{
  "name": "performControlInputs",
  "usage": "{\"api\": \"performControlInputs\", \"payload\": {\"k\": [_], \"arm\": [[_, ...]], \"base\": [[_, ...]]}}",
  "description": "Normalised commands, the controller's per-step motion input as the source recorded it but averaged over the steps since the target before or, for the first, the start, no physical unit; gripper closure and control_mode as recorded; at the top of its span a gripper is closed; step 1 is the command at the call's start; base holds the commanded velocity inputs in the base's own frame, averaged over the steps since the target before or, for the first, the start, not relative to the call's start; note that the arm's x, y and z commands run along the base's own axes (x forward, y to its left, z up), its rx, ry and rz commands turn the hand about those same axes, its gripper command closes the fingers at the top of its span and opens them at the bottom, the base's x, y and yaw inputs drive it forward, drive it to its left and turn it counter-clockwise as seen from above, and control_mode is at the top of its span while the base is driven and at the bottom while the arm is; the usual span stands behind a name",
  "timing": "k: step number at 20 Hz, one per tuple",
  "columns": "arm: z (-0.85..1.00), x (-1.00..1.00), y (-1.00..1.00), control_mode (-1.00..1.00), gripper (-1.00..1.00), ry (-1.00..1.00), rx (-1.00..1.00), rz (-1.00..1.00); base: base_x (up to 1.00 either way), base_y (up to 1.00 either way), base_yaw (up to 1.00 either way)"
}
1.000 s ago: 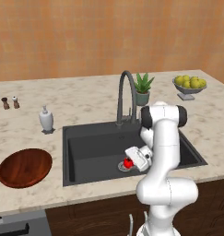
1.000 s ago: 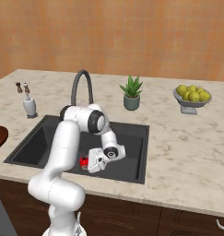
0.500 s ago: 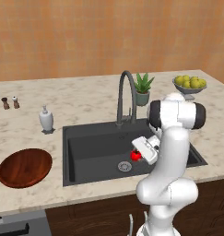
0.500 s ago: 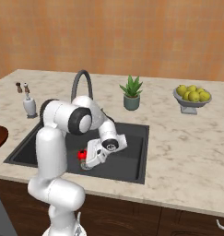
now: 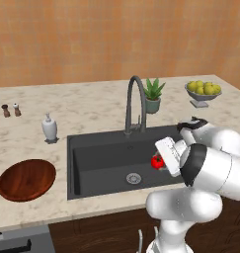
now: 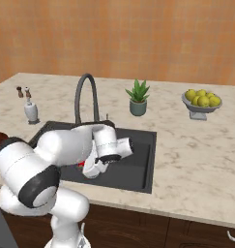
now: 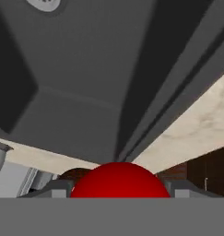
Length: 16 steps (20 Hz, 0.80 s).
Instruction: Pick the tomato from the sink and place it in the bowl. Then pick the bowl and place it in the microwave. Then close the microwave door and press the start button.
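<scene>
Your end effector (image 5: 160, 160) grips the small glossy red tomato (image 5: 157, 161) at frame centre-right, above the dark grey rectangular sink (image 5: 99, 160). Clear the rim before swinging toward the wide reddish-brown wooden bowl (image 5: 26, 179) at lower left. Release it low over the bowl's centre.

The claw (image 5: 160, 159) has lifted the tomato (image 5: 157, 161) higher.

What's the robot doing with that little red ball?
Gripper shut on small glossy red tomato, lifted above dark grey sink. Wooden bowl waits left. Nothing blocking.
</scene>
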Motion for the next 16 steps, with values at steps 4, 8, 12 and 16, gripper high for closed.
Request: {"api": "performControlInputs", "payload": {"k": [4, 8, 12, 16], "arm": [[1.0, -0.99, 0.37, -1.0, 1.0, -0.29, -0.09, 0.0], [1.0, -0.78, 0.76, -1.0, 1.0, -0.4, -0.21, 0.03], [1.0, -0.31, 0.98, -1.0, 1.0, -0.32, -0.32, 0.05], [1.0, -0.01, 1.0, -1.0, 1.0, -0.11, -0.37, 0.06]], "base": [[0.0, 0.0, 0.0], [0.0, 0.0, 0.0], [0.0, 0.0, 0.0], [0.0, 0.0, 0.0]]}}
